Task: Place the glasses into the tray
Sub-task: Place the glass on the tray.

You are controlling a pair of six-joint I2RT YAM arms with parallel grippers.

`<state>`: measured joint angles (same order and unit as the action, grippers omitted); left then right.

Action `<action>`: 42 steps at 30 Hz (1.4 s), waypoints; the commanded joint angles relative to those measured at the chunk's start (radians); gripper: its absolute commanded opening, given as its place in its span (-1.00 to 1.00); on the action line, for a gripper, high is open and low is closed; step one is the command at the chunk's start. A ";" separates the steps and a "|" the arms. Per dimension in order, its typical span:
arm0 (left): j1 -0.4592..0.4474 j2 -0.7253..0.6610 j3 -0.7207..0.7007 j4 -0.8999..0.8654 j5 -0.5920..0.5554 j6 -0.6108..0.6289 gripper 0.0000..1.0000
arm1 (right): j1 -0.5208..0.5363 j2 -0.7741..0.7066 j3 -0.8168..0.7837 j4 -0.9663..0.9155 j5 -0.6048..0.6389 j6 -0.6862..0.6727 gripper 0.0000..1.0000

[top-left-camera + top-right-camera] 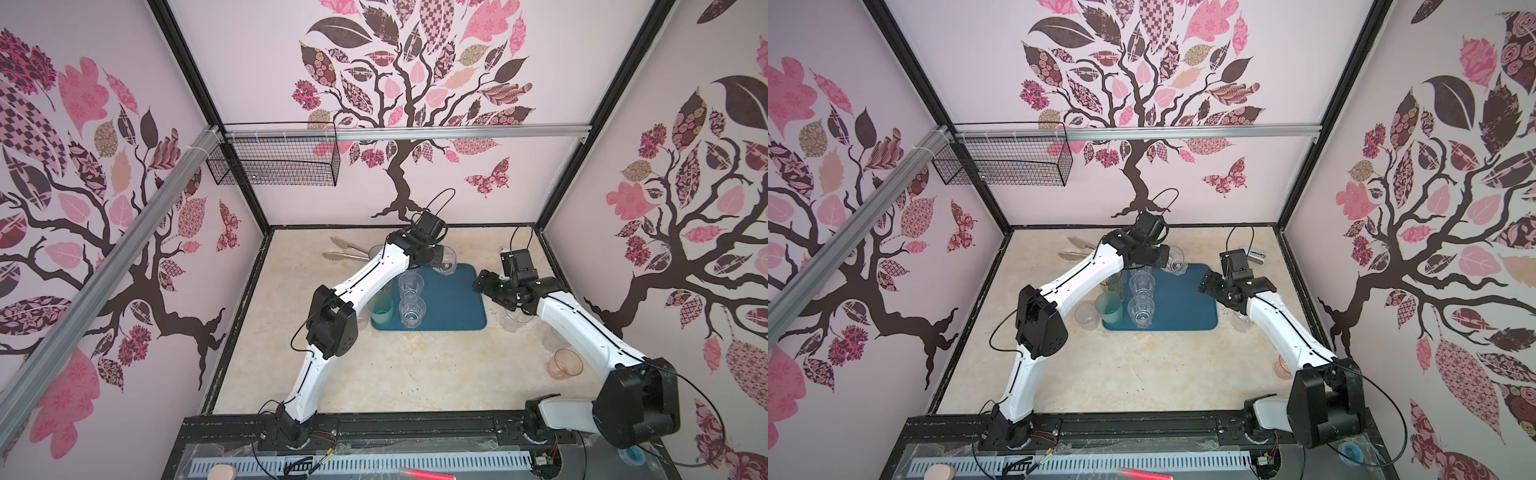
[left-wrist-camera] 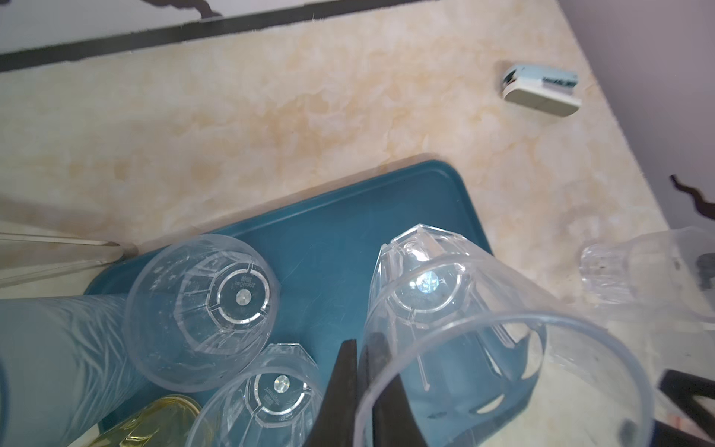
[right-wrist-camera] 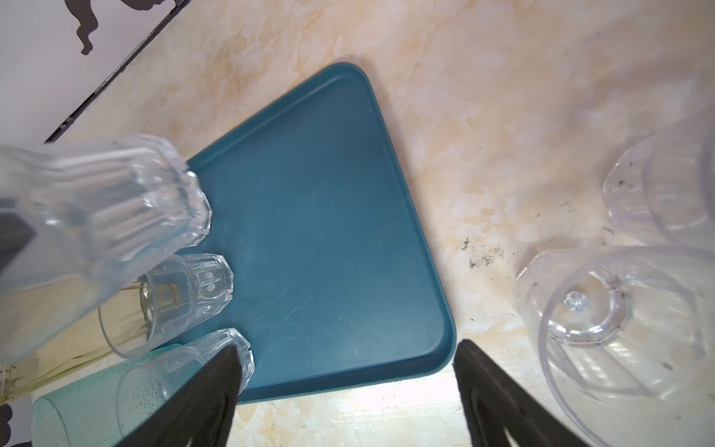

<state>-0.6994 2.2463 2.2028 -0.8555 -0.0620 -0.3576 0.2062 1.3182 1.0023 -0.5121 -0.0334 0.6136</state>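
The dark teal tray [image 1: 453, 307] [image 1: 1187, 307] lies at the table's middle back. My left gripper [image 1: 437, 258] [image 2: 360, 371] is shut on the rim of a clear faceted glass [image 1: 446, 266] [image 2: 433, 294], held tilted above the tray's far edge. Two clear glasses [image 1: 410, 284] [image 1: 412, 311] stand in the tray, with a teal-green glass [image 1: 381, 312] at its front left corner. My right gripper [image 1: 482, 285] [image 3: 344, 348] hangs open and empty over the tray's right edge. More clear glasses [image 3: 619, 321] and a pinkish glass [image 1: 565, 363] stand on the table to the right.
Metal tongs [image 1: 347, 249] lie at the back left and a white stapler [image 2: 541, 89] at the back right. An amber glass [image 1: 1115, 282] stands in the tray and a clear one [image 1: 1087, 316] left of it. A wire basket [image 1: 274, 162] hangs on the back wall.
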 commanded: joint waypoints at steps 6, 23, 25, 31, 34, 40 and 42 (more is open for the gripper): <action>0.004 0.070 0.053 -0.004 0.005 0.063 -1.00 | -0.005 -0.012 -0.027 0.013 -0.024 0.014 0.77; -0.005 0.207 0.172 -0.071 -0.054 0.109 -0.96 | -0.004 0.052 -0.005 0.021 -0.093 0.003 0.75; -0.005 0.203 0.171 -0.071 -0.053 0.108 -0.84 | -0.004 0.058 -0.004 0.024 -0.100 0.000 0.75; -0.005 0.186 0.172 -0.068 -0.044 0.111 -0.58 | 0.000 0.088 0.003 0.014 -0.137 -0.001 0.74; -0.004 0.176 0.172 -0.068 -0.042 0.116 -0.49 | 0.006 0.082 -0.007 0.022 -0.135 0.001 0.74; -0.008 0.087 0.155 -0.072 -0.092 0.158 -0.41 | 0.033 0.076 -0.022 0.047 -0.143 0.016 0.74; -0.009 0.026 0.106 -0.044 -0.090 0.166 -0.38 | 0.053 0.080 -0.029 0.063 -0.139 0.027 0.72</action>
<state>-0.7013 2.4062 2.3299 -0.9295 -0.1310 -0.2222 0.2302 1.3849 0.9813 -0.4702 -0.1635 0.6292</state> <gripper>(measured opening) 0.307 0.861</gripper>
